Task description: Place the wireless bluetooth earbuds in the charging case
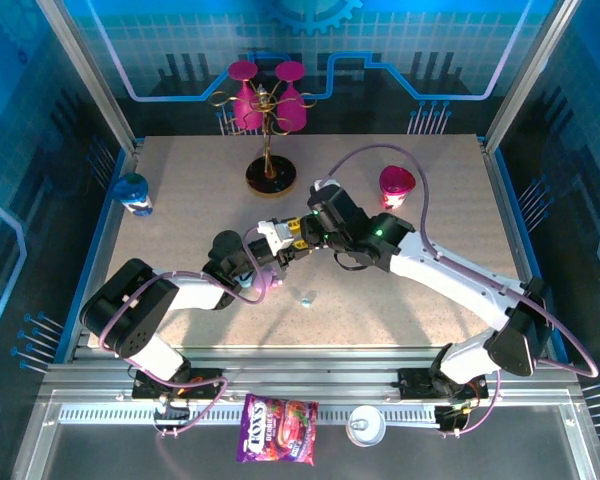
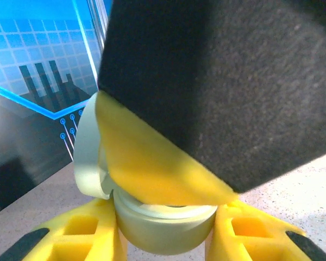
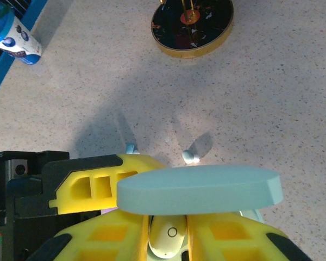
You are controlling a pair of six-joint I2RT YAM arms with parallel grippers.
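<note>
- The left tool (image 2: 165,244) is clamped on the pale green pebble-shaped plastic charging case (image 2: 157,228), its lid open, above the speckled beige desk (image 3: 271,98).
- The right tool (image 3: 167,231) is closed on a whitish plastic earbud (image 3: 165,244), right beside the case.
- A light blue earbud (image 3: 131,148) and a second whitish earbud (image 3: 189,157) lie loose on the desk, apart from each other.

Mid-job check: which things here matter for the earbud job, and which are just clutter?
Job:
charging case in the left gripper
held earbud in the right gripper
loose earbud on the table

Lying about:
blue cup
pink cup
glass stand
candy bag
</note>
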